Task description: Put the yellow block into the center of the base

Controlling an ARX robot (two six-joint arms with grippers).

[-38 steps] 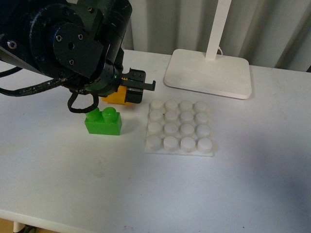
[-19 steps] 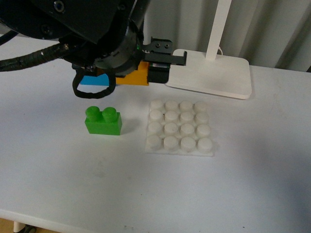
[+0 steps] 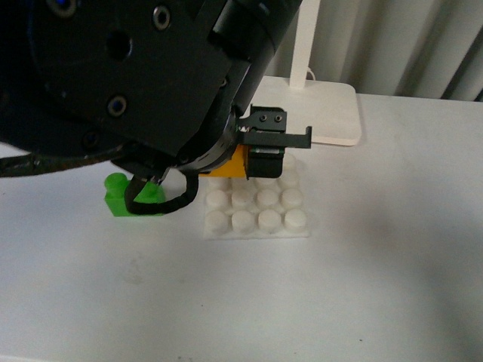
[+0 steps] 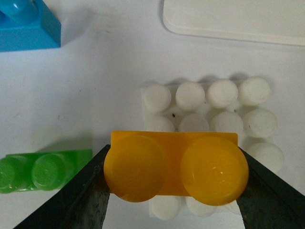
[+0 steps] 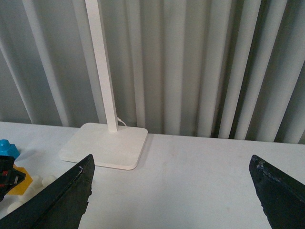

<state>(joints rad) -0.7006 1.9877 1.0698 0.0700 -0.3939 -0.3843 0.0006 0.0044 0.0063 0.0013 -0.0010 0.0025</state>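
Yellow block [image 4: 174, 164], studs up, clamped at its two short ends by the left gripper [image 4: 175, 193] and held over the white studded base [image 4: 224, 95] on the counter [image 3: 377, 264]; contact with the studs cannot be judged. The left arm fills the front view and reaches down over the base. A green brick [image 3: 121, 197] lies beside the base, and a blue brick [image 4: 28, 28] lies farther off. The right gripper [image 5: 174, 191] is spread wide and empty, facing the lamp stand [image 5: 105, 145].
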